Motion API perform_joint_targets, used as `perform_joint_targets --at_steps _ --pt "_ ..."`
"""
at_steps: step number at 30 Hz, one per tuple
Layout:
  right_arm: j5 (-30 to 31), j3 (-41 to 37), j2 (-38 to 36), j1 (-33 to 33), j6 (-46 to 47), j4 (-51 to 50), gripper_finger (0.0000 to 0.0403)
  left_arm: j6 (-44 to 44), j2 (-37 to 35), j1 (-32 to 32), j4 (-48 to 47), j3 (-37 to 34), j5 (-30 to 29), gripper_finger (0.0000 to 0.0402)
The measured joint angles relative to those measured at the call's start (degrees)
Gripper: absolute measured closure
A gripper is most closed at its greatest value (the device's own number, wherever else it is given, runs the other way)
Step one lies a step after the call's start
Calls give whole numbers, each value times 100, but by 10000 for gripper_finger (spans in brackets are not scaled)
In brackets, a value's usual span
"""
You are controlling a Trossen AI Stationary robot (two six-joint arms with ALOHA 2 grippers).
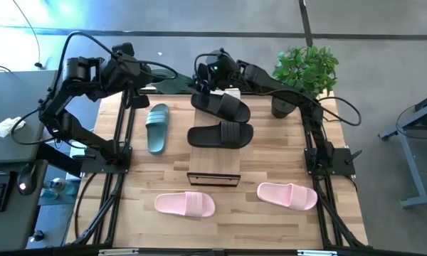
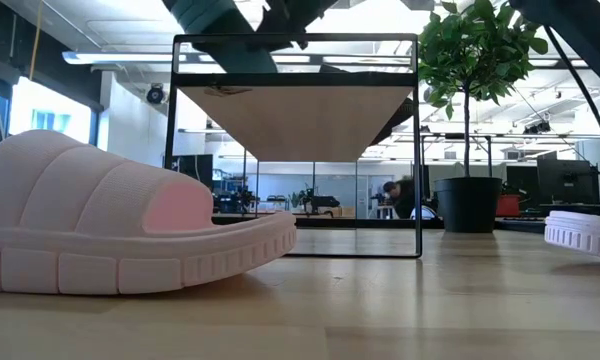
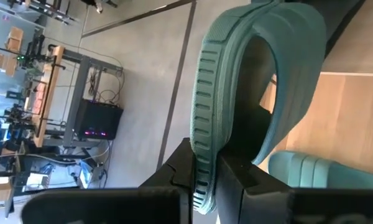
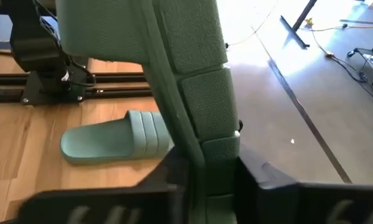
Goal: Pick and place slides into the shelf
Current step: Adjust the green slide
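You have both grippers, left (image 3: 205,186) and right (image 4: 205,180), each pinching one green slide (image 3: 236,93) above the table's (image 1: 270,220) far edge, behind the shelf (image 1: 214,165).

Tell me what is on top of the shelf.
On the shelf lie a black slide across the middle and a second black slide at the far end. They cover the wood beneath them.

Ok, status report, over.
Left gripper and right gripper both shut on one green slide, held off the table. Black slides lie at the shelf's far end.
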Motion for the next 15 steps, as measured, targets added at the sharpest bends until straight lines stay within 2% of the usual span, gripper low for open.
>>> perform_joint_targets --at_steps 3,6,13,15 --pt "5 0 0 0 -45 -10 367 8 -14 0 -1 0 103 366" --pt "88 19 -33 0 -26 -128 367 10 -43 -2 25 0 103 328" --pt "919 37 -613 -28 -83 -1135 367 -87 -321 -2 26 0 37 244" --pt "978 37 -813 -49 -21 -1361 367 -102 -406 -2 24 0 -73 225"
